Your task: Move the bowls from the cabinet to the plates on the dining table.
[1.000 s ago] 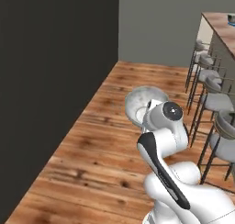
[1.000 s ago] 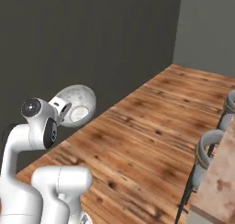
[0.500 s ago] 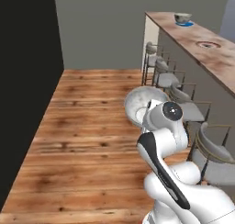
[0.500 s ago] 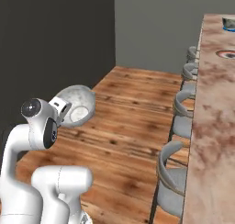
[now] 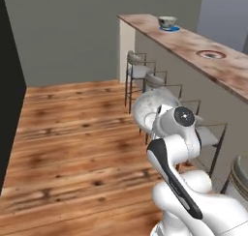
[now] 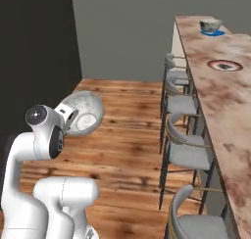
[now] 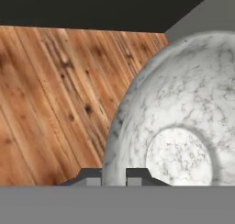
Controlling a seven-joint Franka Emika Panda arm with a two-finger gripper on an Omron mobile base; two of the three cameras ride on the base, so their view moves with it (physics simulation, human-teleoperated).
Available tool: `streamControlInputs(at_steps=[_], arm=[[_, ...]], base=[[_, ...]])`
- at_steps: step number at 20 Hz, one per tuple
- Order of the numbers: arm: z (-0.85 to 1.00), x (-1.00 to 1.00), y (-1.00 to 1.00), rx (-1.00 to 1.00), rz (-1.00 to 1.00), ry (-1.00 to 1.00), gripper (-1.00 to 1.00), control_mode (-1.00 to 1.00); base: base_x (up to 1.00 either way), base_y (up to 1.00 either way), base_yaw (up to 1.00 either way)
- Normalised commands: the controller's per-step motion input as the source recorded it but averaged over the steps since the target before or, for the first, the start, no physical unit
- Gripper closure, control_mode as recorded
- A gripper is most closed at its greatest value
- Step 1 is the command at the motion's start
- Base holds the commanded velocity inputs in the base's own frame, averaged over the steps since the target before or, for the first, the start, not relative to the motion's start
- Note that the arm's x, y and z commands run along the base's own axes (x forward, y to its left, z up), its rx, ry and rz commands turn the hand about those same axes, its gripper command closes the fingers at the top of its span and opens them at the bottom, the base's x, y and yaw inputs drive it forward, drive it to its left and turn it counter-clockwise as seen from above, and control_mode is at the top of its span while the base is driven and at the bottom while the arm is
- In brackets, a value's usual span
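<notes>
My gripper (image 7: pixel 114 176) is shut on the rim of a mottled grey-white bowl (image 7: pixel 183 108), which I hold tipped on its side close to the arm (image 5: pixel 151 107) (image 6: pixel 84 111). The dining table (image 5: pixel 193 44) (image 6: pixel 215 101) runs along the right, with a brown veined top. At its far end a second bowl (image 5: pixel 167 21) (image 6: pixel 211 24) sits on the blue plate (image 5: pixel 171 29) (image 6: pixel 214 33). Nearer along the top lies the reddish-brown rimmed plate (image 5: pixel 211 54) (image 6: pixel 224 65), bare. The cabinet is out of view.
Several grey stools (image 5: pixel 143 71) (image 6: pixel 182 106) line the table's near side. A dark wall (image 5: pixel 8 114) (image 6: pixel 34 52) stands to the left and a grey wall (image 5: pixel 72 32) at the back. Between them is wooden floor (image 5: pixel 72 143).
The whole picture has swung as the base turned. The dining table, its plates and the far bowl have come further into view. The bowl stays in my shut gripper.
</notes>
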Motion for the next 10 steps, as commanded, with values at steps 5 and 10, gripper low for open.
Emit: streamControlInputs(at_steps=[5, 10], arm=[[0.00, 0.00, 0.00, 0.00, 0.00, 0.00, 1.00, 1.00], [0.00, 0.00, 0.00, 0.00, 0.00, 0.00, 1.00, 1.00]], base=[[1.00, 0.92, -0.34], [0.88, 0.90, -0.43]])
